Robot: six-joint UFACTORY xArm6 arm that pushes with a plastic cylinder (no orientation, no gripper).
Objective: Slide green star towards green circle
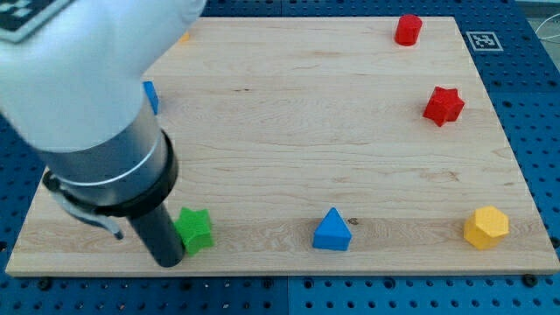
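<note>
- My tip (168,260) sits touching the green star (195,229) on its left, near edge.
- No jaws here: a plain rod.
- Blue triangle (332,231) lies well right of them.

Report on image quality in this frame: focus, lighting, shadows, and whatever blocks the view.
Camera view: even, soft lighting, faint shadows under blocks; the arm's white housing looms blurred, hiding the board's upper left; my tip sits just left of the sharp green star; no green circle shows.

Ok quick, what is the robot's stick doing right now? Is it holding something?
My tip: no gripper, holding nothing; it sits right against the green star, on the star's left in the view.
</note>
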